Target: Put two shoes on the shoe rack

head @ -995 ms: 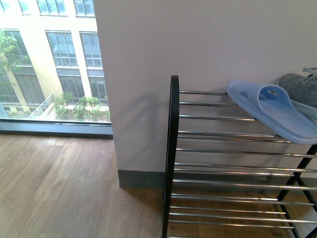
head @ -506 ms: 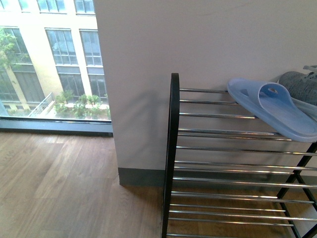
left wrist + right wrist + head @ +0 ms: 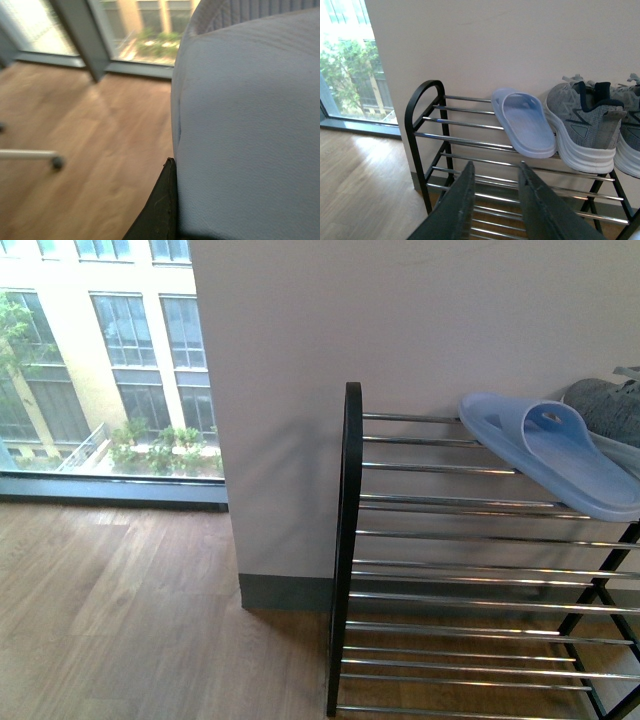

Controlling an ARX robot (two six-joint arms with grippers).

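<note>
While the front view has drifted over the last second, so that the rack (image 3: 349, 540) and all it carries show a little higher in frame than before, nothing on the bars has moved relative to them; judged a shift of the body camera, not of the load. Top tier, front view: pale blue slipper (image 3: 550, 455) lies across the bars, and a grey shoe (image 3: 610, 408) sits at its 3 o'clock, cut by the frame edge. The right wrist view gives the fuller count. Both shoes (image 3: 580, 125) stand side by side on the top tier, soles on the bars, just beside the slipper at its 3 o'clock; the second one (image 3: 631, 135) is partly out of frame. Right fingers (image 3: 462, 200) are apart and empty, held in front of the lower tiers, well clear of the shoes. In the left wrist view a pale blue-grey textured surface (image 3: 250, 125) fills most of the frame, with one dark finger (image 3: 160, 205) against its edge. What it is cannot be told, nor whether the left fingers are clamped on it; wood floor (image 3: 90, 150) shows behind. Judgement: with both shoes on the rack, the placing looks done, and no further shoe move seems called for. Only the unidentified object at the left arm stays unresolved.
</note>
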